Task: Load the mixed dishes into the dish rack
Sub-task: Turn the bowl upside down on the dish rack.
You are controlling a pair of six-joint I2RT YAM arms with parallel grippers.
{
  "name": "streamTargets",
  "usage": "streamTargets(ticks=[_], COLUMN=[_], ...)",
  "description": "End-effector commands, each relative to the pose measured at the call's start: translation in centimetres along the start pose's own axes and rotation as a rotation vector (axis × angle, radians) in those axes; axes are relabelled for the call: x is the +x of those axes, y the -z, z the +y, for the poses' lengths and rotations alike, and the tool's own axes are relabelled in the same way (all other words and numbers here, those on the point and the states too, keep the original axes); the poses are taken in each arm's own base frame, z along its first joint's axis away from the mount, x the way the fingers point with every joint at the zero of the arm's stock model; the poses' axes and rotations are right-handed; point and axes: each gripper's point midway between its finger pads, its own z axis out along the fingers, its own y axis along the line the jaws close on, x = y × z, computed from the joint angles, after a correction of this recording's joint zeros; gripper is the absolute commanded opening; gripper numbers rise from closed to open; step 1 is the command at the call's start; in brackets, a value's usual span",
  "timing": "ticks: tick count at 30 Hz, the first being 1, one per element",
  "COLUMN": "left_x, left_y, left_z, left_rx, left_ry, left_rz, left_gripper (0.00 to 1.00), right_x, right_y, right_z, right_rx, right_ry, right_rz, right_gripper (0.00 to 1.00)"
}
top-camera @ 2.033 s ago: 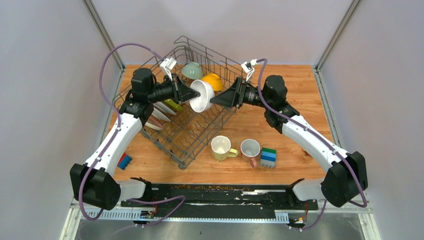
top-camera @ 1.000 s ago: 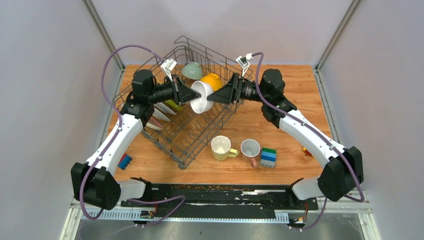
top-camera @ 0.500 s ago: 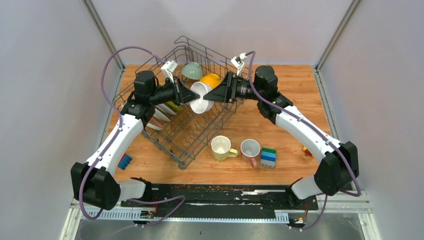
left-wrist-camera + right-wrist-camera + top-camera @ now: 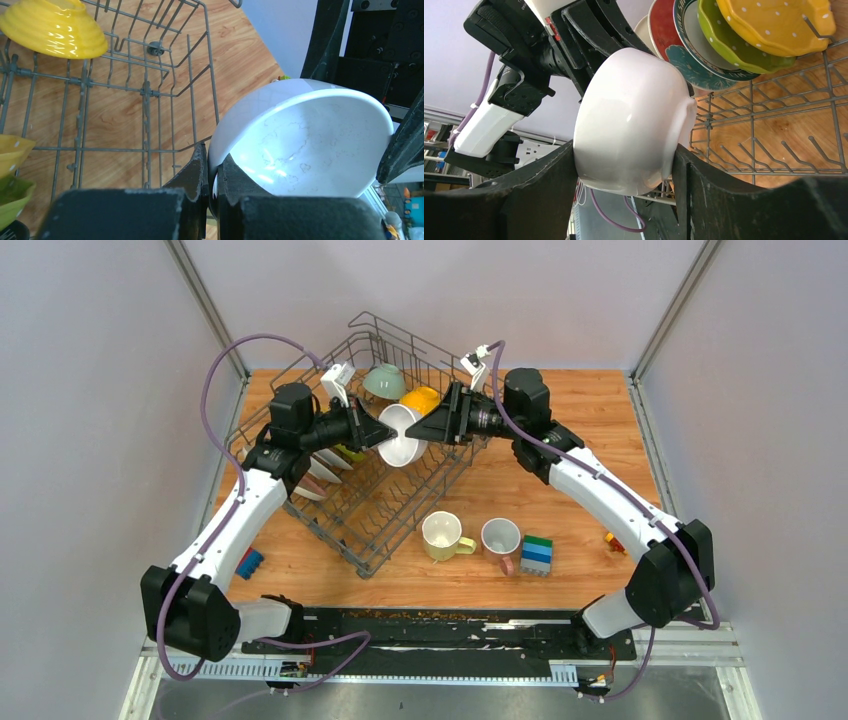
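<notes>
A white bowl (image 4: 401,438) hangs on its side above the dish rack (image 4: 368,512), held from both sides. My left gripper (image 4: 384,434) is shut on its rim, one finger inside and one outside (image 4: 212,172). My right gripper (image 4: 421,429) spans the bowl's body (image 4: 629,135), and both fingers (image 4: 549,200) press against its outer wall. Standing plates (image 4: 322,466) fill the rack's left side, seen behind the bowl in the right wrist view (image 4: 704,45). A pale green bowl (image 4: 385,381) and a yellow-orange bowl (image 4: 424,400) lie at the rack's far end.
A pale yellow mug (image 4: 441,535) and a white pink-handled mug (image 4: 500,538) stand on the wooden table in front of the rack, beside stacked green-blue blocks (image 4: 537,553). A blue block (image 4: 249,562) lies near left. A small red-yellow piece (image 4: 612,540) lies right.
My right arm has moved left and its fingers have come around the white bowl and closed against it. The left gripper has kept its hold, and the bowl has tilted slightly.
</notes>
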Motion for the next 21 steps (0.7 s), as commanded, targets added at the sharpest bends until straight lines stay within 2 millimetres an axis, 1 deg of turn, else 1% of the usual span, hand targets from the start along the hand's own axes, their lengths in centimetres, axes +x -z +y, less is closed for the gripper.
streamTargets(ticks=[1, 4, 7, 8, 10, 11, 14, 16, 18, 21], left_x=[-1.8, -1.7, -1.5, -1.5, -1.3, -1.4, -1.4, -1.3, -1.1, -0.9], left_y=[0.3, 0.2, 0.1, 0.1, 0.0, 0.0, -0.1, -0.1, -0.2, -0.4], left_z=[-2.6, -2.5, -2.2, -2.1, -1.8, -1.7, -1.4, -1.2, -0.9, -0.6], left_rx=[0.070, 0.073, 0.059, 0.056, 0.041, 0.034, 0.017, 0.011, 0.004, -0.007], left_ry=[-0.076, -0.068, -0.060, -0.058, -0.049, -0.047, -0.040, -0.036, -0.029, -0.019], left_rz=[-0.056, -0.051, -0.044, -0.043, -0.039, -0.040, -0.043, -0.042, -0.034, -0.028], left_gripper=[0.00, 0.00, 0.08, 0.09, 0.14, 0.18, 0.24, 0.31, 0.34, 0.38], right_x=[-1.1, -1.1, -1.3, -1.3, -1.5, -1.6, -1.5, -1.6, -1.3, -1.3], right_y=[0.0, -0.1, -0.1, -0.1, -0.1, -0.1, -0.2, -0.3, -0.3, -0.3], right_z=[3.4, 3.3, 2.8, 2.5, 2.0, 1.7, 1.0, 0.6, -0.2, -1.0], right_rx=[-0.090, -0.087, -0.063, -0.050, -0.023, -0.007, 0.020, 0.035, 0.068, 0.102], right_ry=[0.066, 0.063, 0.060, 0.058, 0.058, 0.056, 0.054, 0.056, 0.040, 0.039], right_rz=[-0.026, -0.029, -0.048, -0.055, -0.071, -0.075, -0.077, -0.085, -0.077, -0.085], right_gripper=[0.43, 0.38, 0.36, 0.35, 0.34, 0.33, 0.31, 0.30, 0.29, 0.29])
